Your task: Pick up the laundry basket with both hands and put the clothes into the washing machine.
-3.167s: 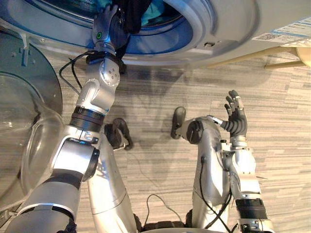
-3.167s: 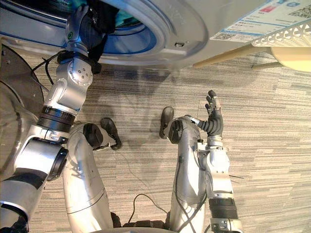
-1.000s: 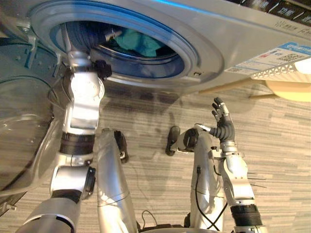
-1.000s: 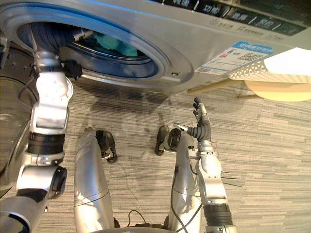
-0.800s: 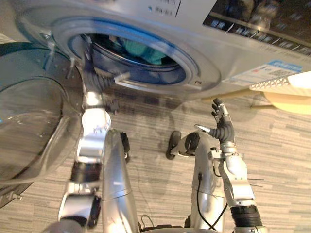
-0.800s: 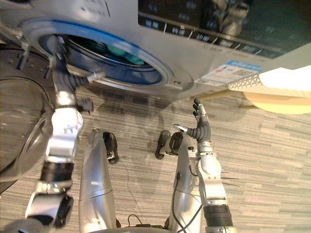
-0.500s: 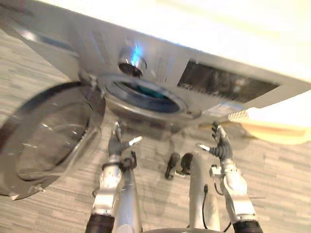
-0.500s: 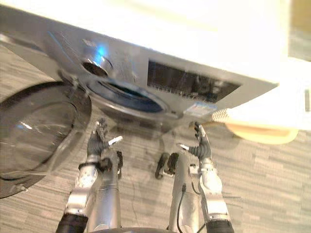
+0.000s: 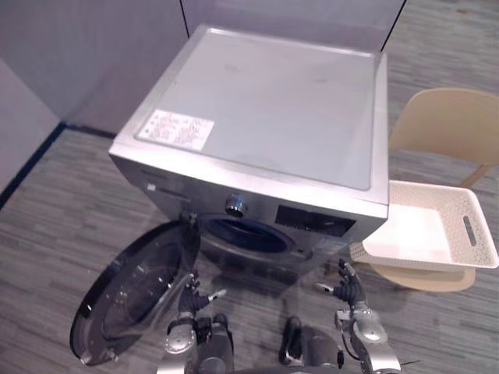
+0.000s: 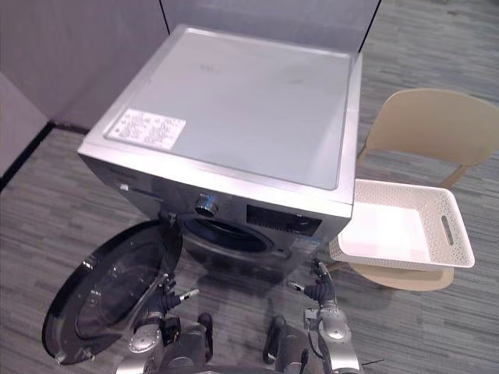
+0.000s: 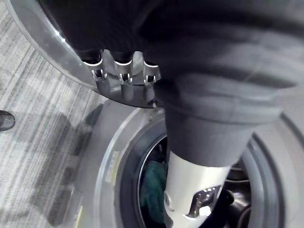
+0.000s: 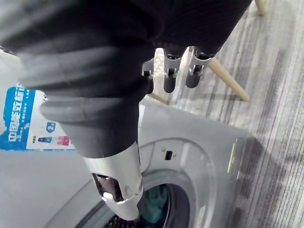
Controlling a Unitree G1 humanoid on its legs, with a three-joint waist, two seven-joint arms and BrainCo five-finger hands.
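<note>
Grey striped floor (image 9: 54, 226) all round, grey walls (image 9: 78, 54) at the back. In the middle of the floor, a big silver washing machine (image 9: 265, 117) with a flat top and a white sticker (image 9: 175, 128) near its front left corner. Round glass door (image 9: 132, 300) wide open at the left side. Inside the round hole, a bit of blue-green clothes (image 11: 152, 190). Just beside the right side of the machine, a tan chair (image 9: 440, 125). On its seat, the white laundry basket (image 9: 421, 230), with little holes in its walls, a slot to hold at one end and its bare white bottom showing. Low down in front of the machine, left hand (image 9: 189, 294) and right hand (image 9: 348, 291), both up in the air, fingers loose and apart, holding nothing, apart from the basket.
</note>
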